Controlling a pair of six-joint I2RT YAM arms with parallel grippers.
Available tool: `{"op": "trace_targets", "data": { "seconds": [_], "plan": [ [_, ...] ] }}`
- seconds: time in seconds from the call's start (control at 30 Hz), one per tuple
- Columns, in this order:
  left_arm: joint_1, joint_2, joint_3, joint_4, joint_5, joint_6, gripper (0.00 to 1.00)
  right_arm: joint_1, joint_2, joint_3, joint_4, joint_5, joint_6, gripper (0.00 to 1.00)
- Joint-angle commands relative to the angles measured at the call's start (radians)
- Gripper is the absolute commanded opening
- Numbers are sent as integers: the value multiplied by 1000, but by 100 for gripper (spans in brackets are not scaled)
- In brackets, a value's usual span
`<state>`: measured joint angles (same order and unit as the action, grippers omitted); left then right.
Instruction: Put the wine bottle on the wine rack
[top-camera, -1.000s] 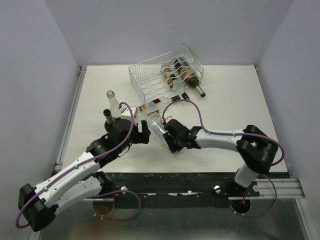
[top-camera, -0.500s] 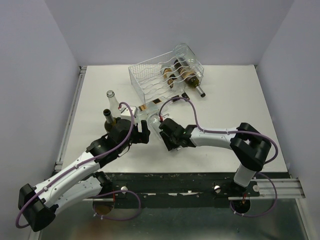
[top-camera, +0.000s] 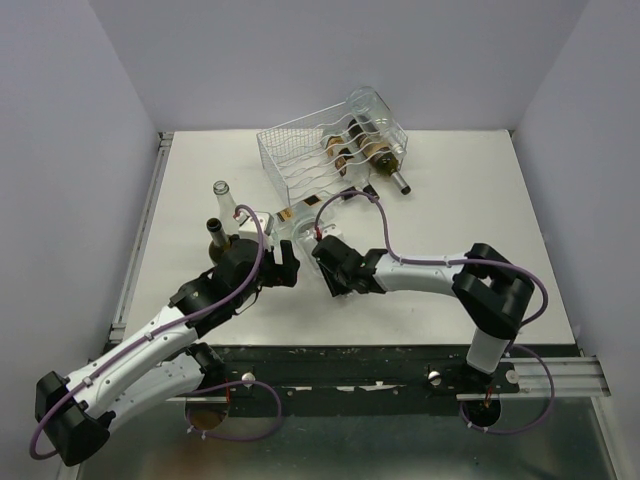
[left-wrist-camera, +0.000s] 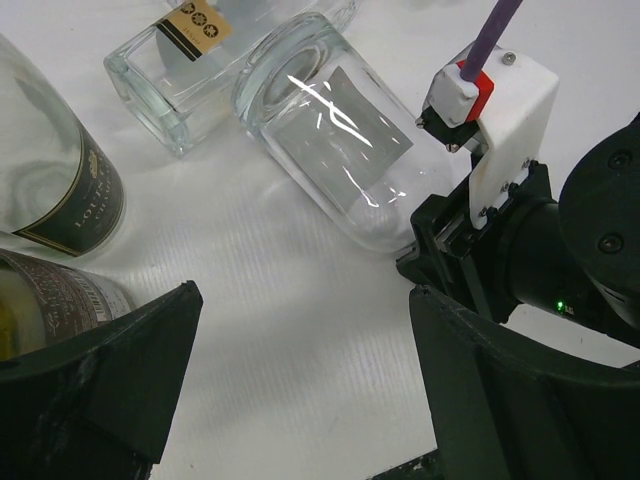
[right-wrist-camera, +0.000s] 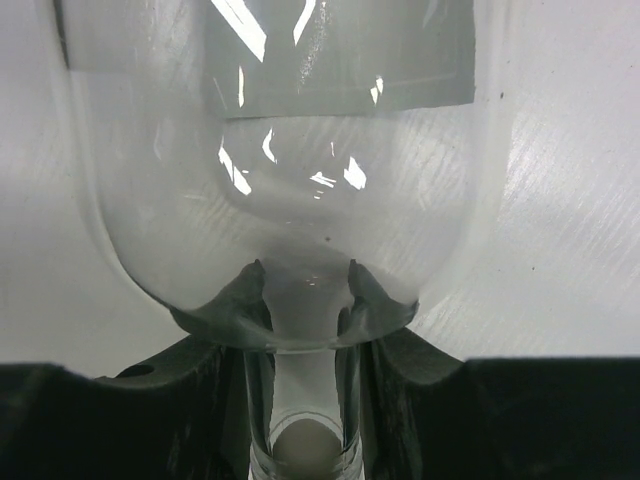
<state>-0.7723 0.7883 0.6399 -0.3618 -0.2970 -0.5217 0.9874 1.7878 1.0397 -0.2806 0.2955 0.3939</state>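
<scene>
My right gripper pinches the neck of the clear glass wine bottle lying flat at centre, my left gripper gapes wide beside it, so next I must lift it to the far white wire-grid wine rack.

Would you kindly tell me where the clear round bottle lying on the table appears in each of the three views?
Top external: the clear round bottle lies left of centre, between the two wrists.
Left wrist: the bottle lies upper middle, tilted, beside a square clear bottle.
Right wrist: the bottle fills the upper picture, neck toward the camera.
Shared landmark: the right claw on its neck, seen in all three views.
</scene>
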Motion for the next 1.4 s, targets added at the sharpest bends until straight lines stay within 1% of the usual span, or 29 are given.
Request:
{"op": "trace_targets", "data": {
  "seconds": [0.0,0.47,0.67,0.8,0.93,1.03,1.13,1.2,1.27,1.37],
  "plan": [
    [2,-18,-11,-5,-19,3,96,0,29,-61,-61,97,10,1],
    [2,-37,-8,-11,-28,2,96,13,-318,-44,-187,126,-10,1],
    [2,-52,0,-15,-24,0,96,14,-429,-21,-223,185,-23,1],
    [2,-66,18,-34,-18,-4,96,13,-476,6,-210,247,-64,1],
    [2,-90,41,-57,-1,-5,96,11,-464,69,-164,359,-164,1],
    [2,-110,70,-88,6,5,96,2,-432,160,-141,389,-254,1],
    [2,-142,93,-111,-1,15,96,-29,-403,239,-92,376,-346,1],
    [2,-162,112,-130,-2,20,96,-67,-375,304,-81,355,-380,1],
    [2,-187,125,-143,-7,28,96,-119,-346,362,-74,299,-385,1],
    [2,-221,130,-166,-31,40,96,-202,-285,457,-46,219,-457,1]
  ]
}}
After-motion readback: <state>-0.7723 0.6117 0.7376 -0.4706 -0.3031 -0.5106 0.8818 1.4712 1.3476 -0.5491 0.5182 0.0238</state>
